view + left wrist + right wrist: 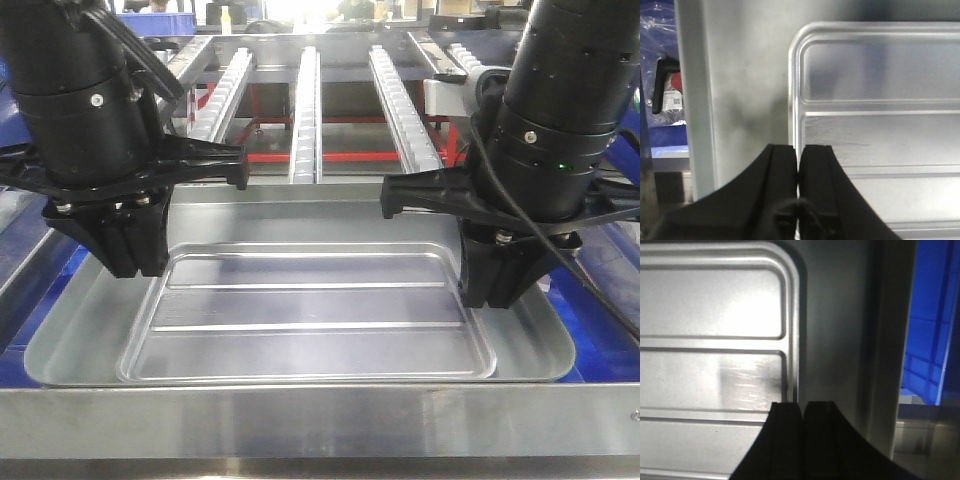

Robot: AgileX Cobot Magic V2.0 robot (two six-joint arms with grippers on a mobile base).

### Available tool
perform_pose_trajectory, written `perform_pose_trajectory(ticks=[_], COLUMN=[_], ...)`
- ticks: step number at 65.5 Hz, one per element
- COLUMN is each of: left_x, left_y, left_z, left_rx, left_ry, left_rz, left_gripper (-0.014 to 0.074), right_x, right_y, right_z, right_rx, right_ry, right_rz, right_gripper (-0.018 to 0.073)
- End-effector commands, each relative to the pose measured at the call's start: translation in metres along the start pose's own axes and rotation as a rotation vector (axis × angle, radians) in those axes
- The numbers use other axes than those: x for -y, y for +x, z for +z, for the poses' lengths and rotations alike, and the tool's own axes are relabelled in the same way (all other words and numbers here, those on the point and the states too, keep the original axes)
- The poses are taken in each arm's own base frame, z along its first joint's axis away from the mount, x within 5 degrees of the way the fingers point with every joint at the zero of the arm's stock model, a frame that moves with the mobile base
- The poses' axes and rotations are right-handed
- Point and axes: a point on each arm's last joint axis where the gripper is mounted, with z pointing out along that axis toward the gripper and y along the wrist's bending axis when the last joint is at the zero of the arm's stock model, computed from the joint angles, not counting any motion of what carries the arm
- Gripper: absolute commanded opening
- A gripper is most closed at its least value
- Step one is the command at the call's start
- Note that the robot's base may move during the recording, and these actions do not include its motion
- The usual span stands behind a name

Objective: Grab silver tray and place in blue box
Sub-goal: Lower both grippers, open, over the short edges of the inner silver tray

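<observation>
The silver tray (310,310) lies flat across the middle of the front view, with two long ridges in its recessed panel. My left gripper (130,270) stands on the panel's left raised edge. In the left wrist view the jaws of this gripper (799,150) are shut, with the panel's raised edge running beneath them. My right gripper (490,300) stands on the panel's right edge. In the right wrist view its jaws (802,405) are shut on nothing. The blue box (932,315) shows below, beyond the tray's right rim, and in the front view (610,340).
Roller conveyor rails (308,110) run away behind the tray over a red frame. A flat metal bar (320,420) crosses the front. Left of the tray rim, lower down, lies a plastic bag with a black-handled item (665,90).
</observation>
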Motion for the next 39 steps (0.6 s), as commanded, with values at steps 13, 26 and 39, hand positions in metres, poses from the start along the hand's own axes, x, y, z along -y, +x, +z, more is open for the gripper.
perform_pose_trajectory(ticks=[13, 26, 39], left_x=[-0.001, -0.002, -0.010], left_y=[-0.008, -0.003, 0.002], left_z=[-0.018, -0.017, -0.019], left_rx=[0.058, 0.038, 0.084], left_ry=[0.029, 0.035, 0.076], left_rz=[-0.009, -0.016, -0.035], left_gripper=[0.0006, 0.0016, 0.0015], right_x=[-0.005, -0.005, -0.005], right_y=[-0.010, -0.011, -0.011], right_z=[-0.017, -0.017, -0.017], right_rx=[0.075, 0.078, 0.078], right_ry=[-0.042, -0.044, -0.044], right_rz=[0.001, 0.001, 0.001], right_gripper=[0.0057, 0.0057, 0.0057])
